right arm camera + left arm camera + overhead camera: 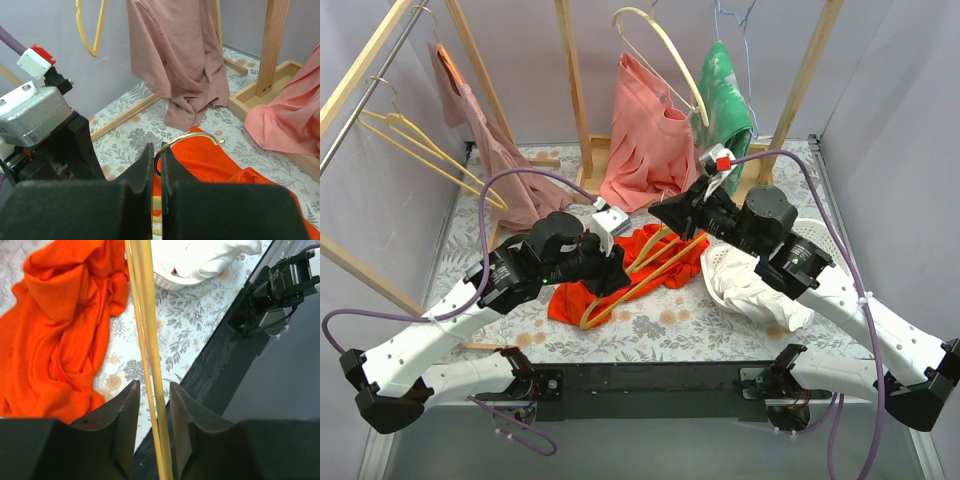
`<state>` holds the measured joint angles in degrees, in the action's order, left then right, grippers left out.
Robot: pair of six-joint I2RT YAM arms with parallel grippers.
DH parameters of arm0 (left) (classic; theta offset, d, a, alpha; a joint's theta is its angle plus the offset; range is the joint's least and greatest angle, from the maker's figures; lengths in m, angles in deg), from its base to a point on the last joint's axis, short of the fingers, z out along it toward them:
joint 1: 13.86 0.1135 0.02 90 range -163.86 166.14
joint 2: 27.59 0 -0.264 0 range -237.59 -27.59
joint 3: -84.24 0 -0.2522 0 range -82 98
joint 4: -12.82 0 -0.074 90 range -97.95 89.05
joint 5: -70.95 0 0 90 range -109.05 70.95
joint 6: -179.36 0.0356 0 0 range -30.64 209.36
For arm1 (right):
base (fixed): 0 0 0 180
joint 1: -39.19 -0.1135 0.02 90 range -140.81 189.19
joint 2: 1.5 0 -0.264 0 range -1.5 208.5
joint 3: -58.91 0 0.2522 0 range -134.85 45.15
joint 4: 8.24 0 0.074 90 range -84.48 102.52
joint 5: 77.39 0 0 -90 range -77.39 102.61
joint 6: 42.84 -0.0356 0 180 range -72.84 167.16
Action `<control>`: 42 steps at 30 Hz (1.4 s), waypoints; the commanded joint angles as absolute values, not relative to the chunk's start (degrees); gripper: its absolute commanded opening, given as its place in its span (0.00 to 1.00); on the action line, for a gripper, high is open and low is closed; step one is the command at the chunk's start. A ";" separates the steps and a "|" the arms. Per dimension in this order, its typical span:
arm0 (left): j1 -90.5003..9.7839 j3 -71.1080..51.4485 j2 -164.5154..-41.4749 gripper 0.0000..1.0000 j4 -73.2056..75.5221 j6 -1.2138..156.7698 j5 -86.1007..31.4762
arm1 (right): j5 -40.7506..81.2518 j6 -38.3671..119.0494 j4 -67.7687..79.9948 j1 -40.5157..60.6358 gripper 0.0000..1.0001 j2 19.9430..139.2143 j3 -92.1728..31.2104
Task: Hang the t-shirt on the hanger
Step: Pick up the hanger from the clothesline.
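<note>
T-shirt (665,268) crumpled on the desk (660,330), hanger (149,340) lying across it, both grippers at the hanger.
T-shirt sits mid-desk between the two arms, bunched up, not on the hanger. The hanger's pale-yellow bars run diagonally over it toward the near edge. Right gripper (157,170) is pressed together, pinching the metal hook (190,134). Left gripper (155,410) is slightly spread, the yellow bars passing between its fingers with slim gaps either side. White cloth (755,290) lies just right of the t-shirt; pink garment (645,150) hangs behind.

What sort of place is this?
Likely a robot test bench staged as a laundry corner: wooden rack, hung clothes, an orange t-shirt on the flowered table, the right claw gripping a hanger.
</note>
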<state>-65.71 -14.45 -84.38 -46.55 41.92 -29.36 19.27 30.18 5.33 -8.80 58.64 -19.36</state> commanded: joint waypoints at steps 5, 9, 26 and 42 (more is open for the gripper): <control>-65.45 -12.92 -84.36 0.47 -38.57 41.11 -23.82 | 12.96 29.93 3.32 -12.31 0.01 58.96 -22.08; -65.45 -13.27 -85.68 0.47 -36.02 40.06 -22.83 | 9.71 29.58 3.85 -13.81 0.01 59.75 -22.87; -65.45 -19.94 -87.10 0.00 -25.47 38.47 -14.40 | 5.84 28.70 4.37 -16.97 0.02 60.81 -23.58; -65.36 -23.64 -71.01 0.00 -32.14 46.37 1.16 | -4.52 25.10 14.65 -16.98 0.64 47.55 -10.67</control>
<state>-65.61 -24.53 -74.92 -30.42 43.97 -3.59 2.37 27.12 12.26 -16.82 51.88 -14.18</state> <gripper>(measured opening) 0.058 0.650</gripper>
